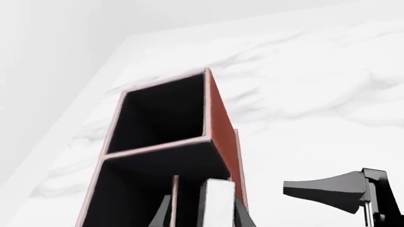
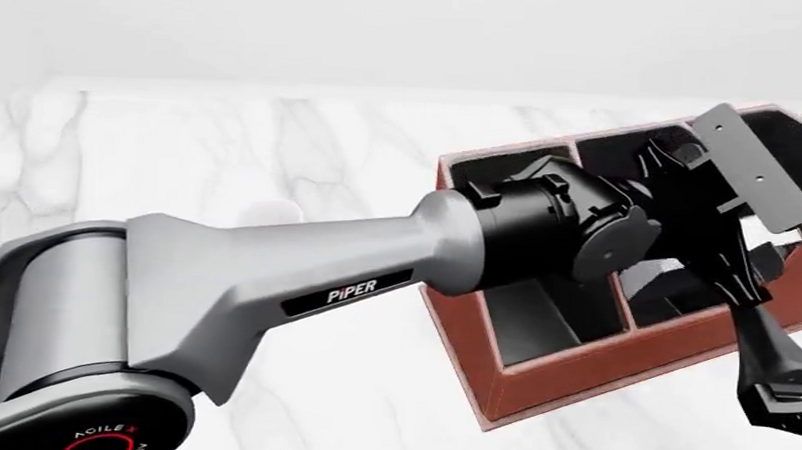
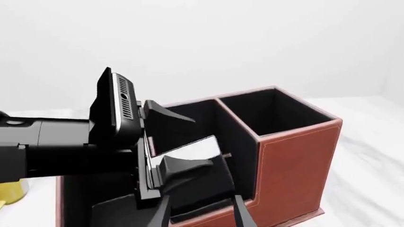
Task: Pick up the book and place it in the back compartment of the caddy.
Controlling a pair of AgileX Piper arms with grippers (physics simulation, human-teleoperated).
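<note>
The book (image 3: 189, 150) is clamped in the left end effector (image 3: 180, 142), whose fingers are closed on its black covers. This is made plain only in the right wrist view, where the white page edges are seen tilted between the two fingers, over the middle of the caddy (image 3: 296, 161) and close to its lower long wall. The book's lower part appears to be sunk below the rim there, but which small cell it is in cannot be told.

In the front view the book is largely hidden behind the left arm's wrist, which is stretched across the surface (image 2: 243, 159) and over the caddy (image 2: 570, 376). A pale patch alone is glimpsed among the black parts.

In the left wrist view the book (image 1: 218, 201) is shown end-on as a white strip between the fingers, just beside a thin partition, with a long black compartment seen beyond a dividing wall.

The right end effector (image 2: 770, 383) is held just outside the caddy's lower long wall, near its right end. Its fingers are seen spread apart and empty in its own wrist view. A yellow mug (image 3: 7, 191) is caught only at that view's edge.
</note>
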